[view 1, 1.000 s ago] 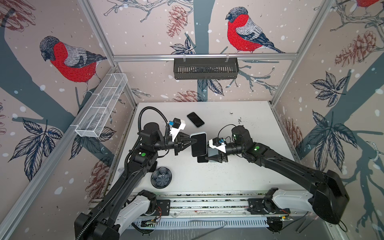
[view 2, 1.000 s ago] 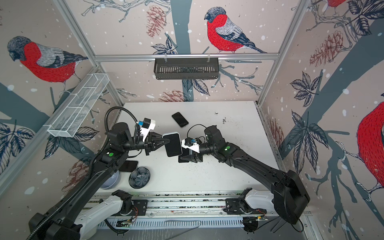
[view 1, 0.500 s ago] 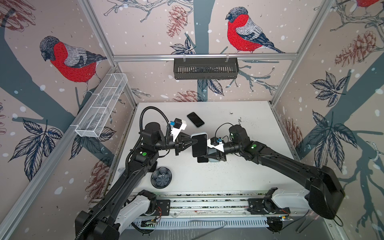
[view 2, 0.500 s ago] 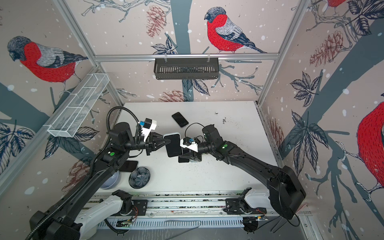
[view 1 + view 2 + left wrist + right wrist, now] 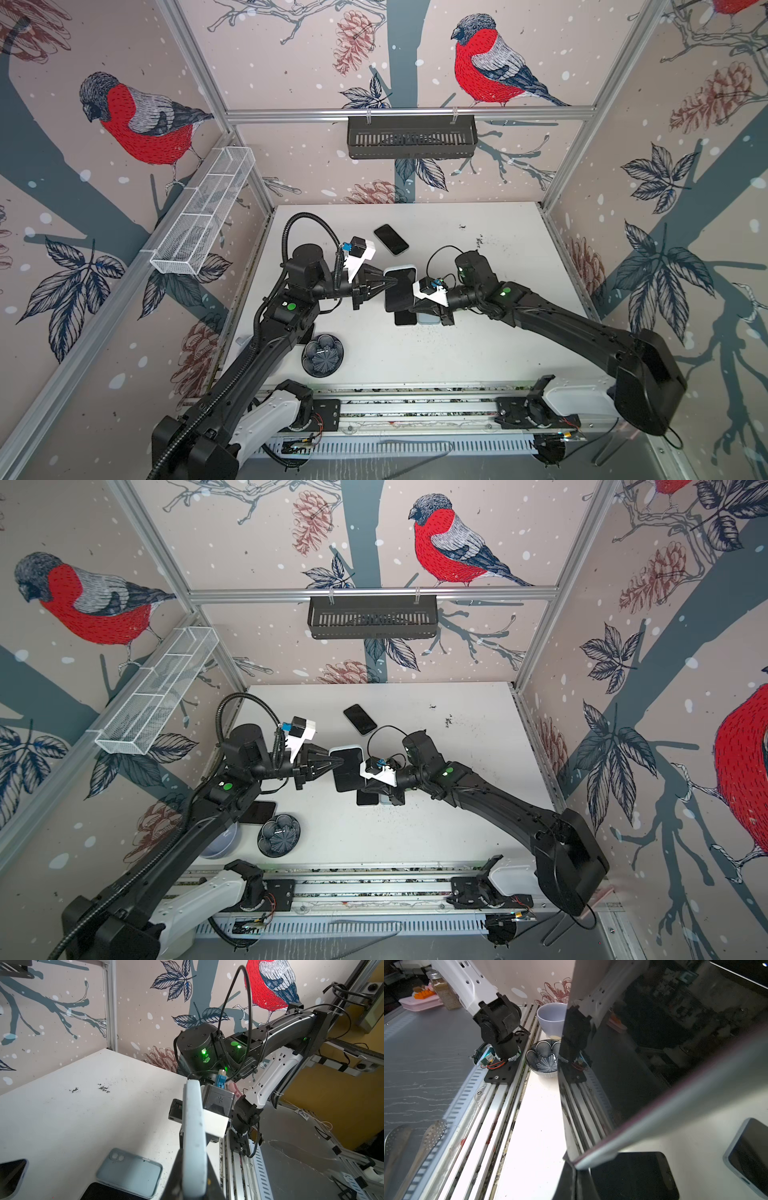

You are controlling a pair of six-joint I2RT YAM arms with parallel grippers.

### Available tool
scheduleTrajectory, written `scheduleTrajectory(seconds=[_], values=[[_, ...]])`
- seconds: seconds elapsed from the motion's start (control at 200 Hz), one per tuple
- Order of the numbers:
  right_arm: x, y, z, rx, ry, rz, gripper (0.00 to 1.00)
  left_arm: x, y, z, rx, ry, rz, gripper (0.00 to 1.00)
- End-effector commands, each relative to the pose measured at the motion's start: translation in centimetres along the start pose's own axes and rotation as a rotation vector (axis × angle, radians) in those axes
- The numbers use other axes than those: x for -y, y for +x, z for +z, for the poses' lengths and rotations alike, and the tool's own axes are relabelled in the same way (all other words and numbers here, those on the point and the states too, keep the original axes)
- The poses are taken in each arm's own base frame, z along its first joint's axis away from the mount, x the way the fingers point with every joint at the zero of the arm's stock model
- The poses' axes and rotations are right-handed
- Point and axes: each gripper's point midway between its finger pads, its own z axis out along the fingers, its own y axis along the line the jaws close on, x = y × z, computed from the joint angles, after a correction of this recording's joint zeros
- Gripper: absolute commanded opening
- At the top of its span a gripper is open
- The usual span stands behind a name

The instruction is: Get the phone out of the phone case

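1. In both top views I've got the phone (image 5: 400, 291) held up off the worktop (image 5: 457, 357), near the middle, with its screen facing the camera. The pale phone case (image 5: 400, 270) rims it all round, so the phone is in the case, not out yet.
2. Same views: my left fingers (image 5: 386, 284) come in from 9 o'clock and are pinched tight on the case's 9 o'clock edge. My right fingers (image 5: 412, 308) come in from 4 o'clock and are closed down on its 5 o'clock corner.
3. At 6 o'clock of what I'm holding, a black handset (image 5: 405, 319) and a pale blue case (image 5: 428, 319) lie side by side on the worktop. A dark handset (image 5: 360, 720) lies at 12 o'clock, apart from the rest. A patterned bowl (image 5: 278, 835) sits at 7 o'clock, by my left arm.
4. Left wrist view: the phone case (image 5: 193, 1122) runs edge-on away from the camera, clamped between my left fingers (image 5: 194, 1167) with no gap showing. The pale blue case (image 5: 128, 1172) lies flat on the worktop beside it, its camera cut-out showing.
5. Right wrist view: the phone's glossy black screen (image 5: 654, 1053) fills much of the frame, tilted, with the case's pale rim (image 5: 654, 1126) running along its edge. My right fingers (image 5: 572, 1164) are shut on the corner of that rim. The black handset (image 5: 633, 1176) lies flat on the worktop just beyond them. Farther off are the patterned bowl (image 5: 544, 1059) and a lilac cup (image 5: 551, 1016).
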Motion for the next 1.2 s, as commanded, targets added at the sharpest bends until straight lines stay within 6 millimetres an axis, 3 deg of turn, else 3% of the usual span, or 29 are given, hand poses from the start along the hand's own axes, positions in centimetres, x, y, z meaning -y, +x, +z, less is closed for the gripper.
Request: scheduleTrajectory(seconds=[0.0,0.19,0.245,0.365,0.43,0.535,0.936,1.196], values=[[0.4,-1.4,-0.1,0.052,0.023,-0.099,0.01,0.6,-0.4,0.3,0.015,0.041,0.011,0.00],[2.8,-1.8,-0.2,0.053,0.214,-0.236,0.00,0.6,-0.4,0.6,0.022,0.073,-0.037,0.00],[3.9,-2.1,-0.7,0.068,0.280,-0.217,0.04,0.7,-0.5,0.6,0.027,0.068,-0.038,0.00],[2.5,-1.2,-1.1,0.086,0.196,-0.176,0.39,1.0,-1.0,0.3,0.038,0.061,-0.015,0.00],[1.9,-0.6,-1.0,0.057,0.158,-0.163,0.44,1.1,-1.2,0.2,0.040,0.054,0.000,0.00],[0.9,-1.3,-1.7,0.055,0.118,-0.156,0.50,1.1,-1.2,0.2,0.033,0.050,0.007,0.00],[-1.1,-1.8,-1.6,0.084,-0.002,-0.116,0.53,1.3,-1.5,-0.2,0.048,0.027,0.038,0.00],[-1.0,-2.2,-1.9,0.091,0.012,-0.127,0.49,1.3,-1.3,0.0,0.044,0.038,0.035,0.00]])
